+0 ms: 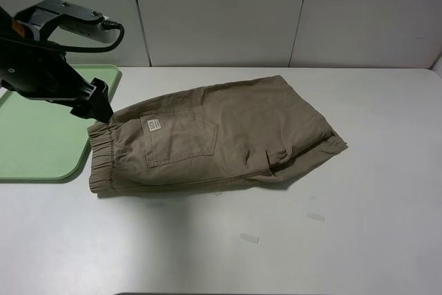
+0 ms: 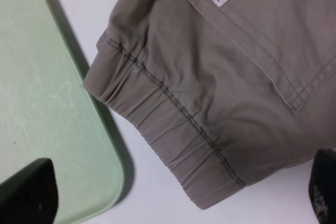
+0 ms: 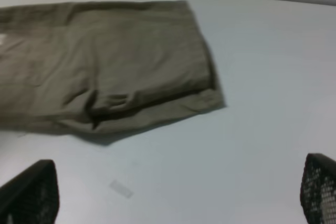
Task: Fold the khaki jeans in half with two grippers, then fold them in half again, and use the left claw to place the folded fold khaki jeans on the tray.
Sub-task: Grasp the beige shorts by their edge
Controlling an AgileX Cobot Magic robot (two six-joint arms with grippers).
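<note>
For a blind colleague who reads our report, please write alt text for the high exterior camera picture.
Folded khaki-tan cotton shorts lie on a white table, their elastic waistband toward a pale mint-green plastic tray at the left of the view. The black left pincer is at the waistband's far corner, beside the tray.

White table (image 1: 387, 170) bears khaki jeans (image 1: 228, 136), tray (image 1: 34, 136), tape scraps (image 1: 249, 238).

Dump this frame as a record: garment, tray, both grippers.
garment: khaki jeans, folded, flat on the table, waistband toward the tray
tray: beside the waistband; jeans not on it
left gripper: open, over the waistband corner, holding nothing
right gripper: open, over bare table past the hem
remaining: fold in half again, then move to tray
</note>
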